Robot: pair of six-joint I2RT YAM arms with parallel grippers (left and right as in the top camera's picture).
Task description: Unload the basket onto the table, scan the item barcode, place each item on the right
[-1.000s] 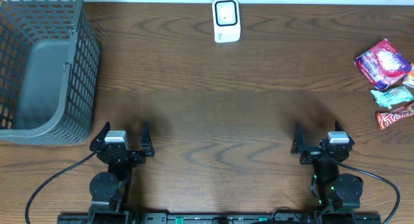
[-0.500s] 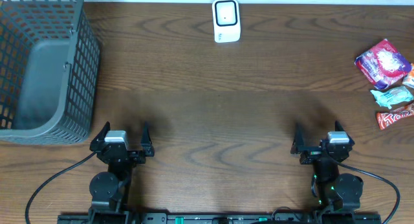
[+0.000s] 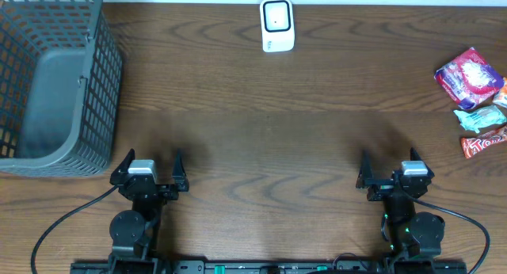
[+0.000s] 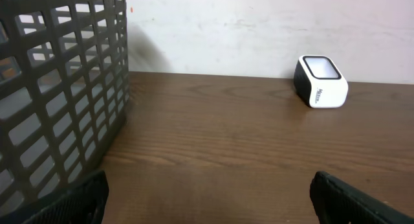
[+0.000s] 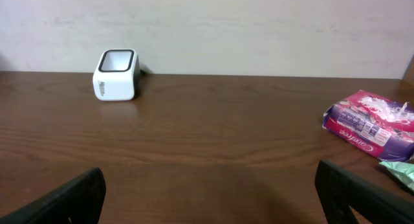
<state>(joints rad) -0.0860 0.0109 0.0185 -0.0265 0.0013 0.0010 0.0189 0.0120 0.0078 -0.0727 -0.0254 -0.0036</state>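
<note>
Well beyond right end effector (image 3: pixel 387 157), rightward, pink snack packet (image 3: pixel 469 78)

One grey mesh basket (image 3: pixel 104 84) sat at the upper left of the overhead frame. One white scanner (image 3: pixel 277 24) stood at top centre. Four snack packets lay at the right edge: one purple packet (image 3: pixel 469 76), one orange packet, one pale blue-green packet (image 3: pixel 479 116) and one red packet (image 3: pixel 483 142). Two arms showed along the bottom, a left gripper (image 3: pixel 152 157) and a right gripper (image 3: pixel 388 158), each with two fingers (image 3: pixel 124 165). There was one wooden tabletop (image 3: pixel 269 123).
</note>
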